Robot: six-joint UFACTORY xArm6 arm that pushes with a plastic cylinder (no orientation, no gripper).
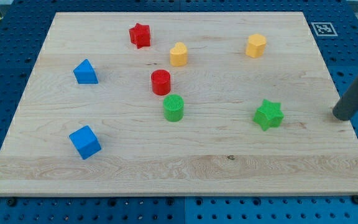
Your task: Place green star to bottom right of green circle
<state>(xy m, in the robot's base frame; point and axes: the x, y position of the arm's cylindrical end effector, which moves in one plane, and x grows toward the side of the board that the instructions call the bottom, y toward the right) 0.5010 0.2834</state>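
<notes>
The green star point(268, 114) lies on the wooden board point(229, 168), right of centre. The green circle point(174, 107) stands near the middle of the board, well to the star's left and at about the same height in the view. My tip point(340, 116) rests at the board's right edge, to the right of the green star with a clear gap between them. The dark rod rises from it toward the view's top right.
A red circle point(161, 82) stands just above the green circle. A red star point(140, 35), a yellow block point(178, 55) and another yellow block point(256, 46) lie toward the top. Two blue blocks point(86, 72) point(84, 142) lie at the left.
</notes>
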